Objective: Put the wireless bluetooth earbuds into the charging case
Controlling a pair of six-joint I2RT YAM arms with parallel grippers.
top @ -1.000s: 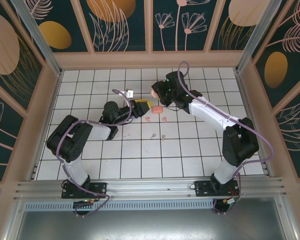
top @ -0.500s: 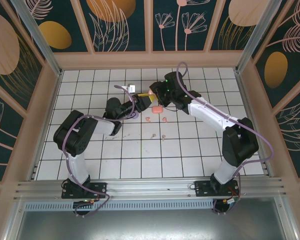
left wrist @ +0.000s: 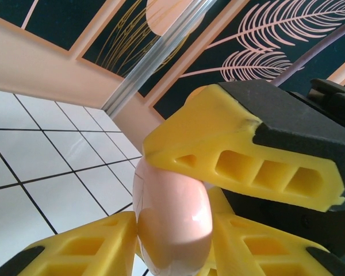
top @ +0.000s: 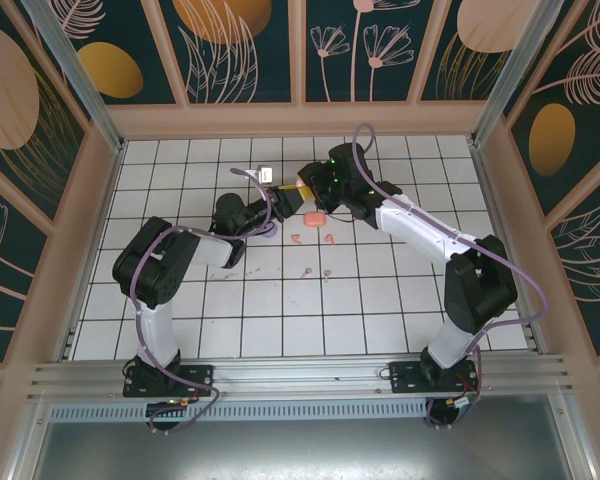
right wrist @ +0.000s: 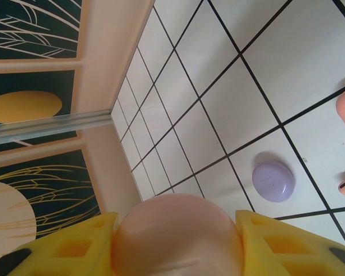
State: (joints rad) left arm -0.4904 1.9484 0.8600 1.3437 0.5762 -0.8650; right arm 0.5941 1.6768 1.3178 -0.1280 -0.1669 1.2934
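So the rounded pink plastic charging case is hanging above the white tiled floor toward the back middle. It's sitting between the fingers of the left gripper reaching in from the left and the right gripper from the right. Just in front of it a rounded-rectangular pink plastic object is lying on the tiles, tiny salmon-pink stemmed earbuds are lying nearer the arm bases, and a round purple plastic disc is sitting off to their left.

A purpose-built robot test cell, lab-like rather than domestic; a white gridded bench is boxed in by aluminium posts and botanical-print wall panels; the left arm and right arm are bolted to an aluminium rail at its near edge.
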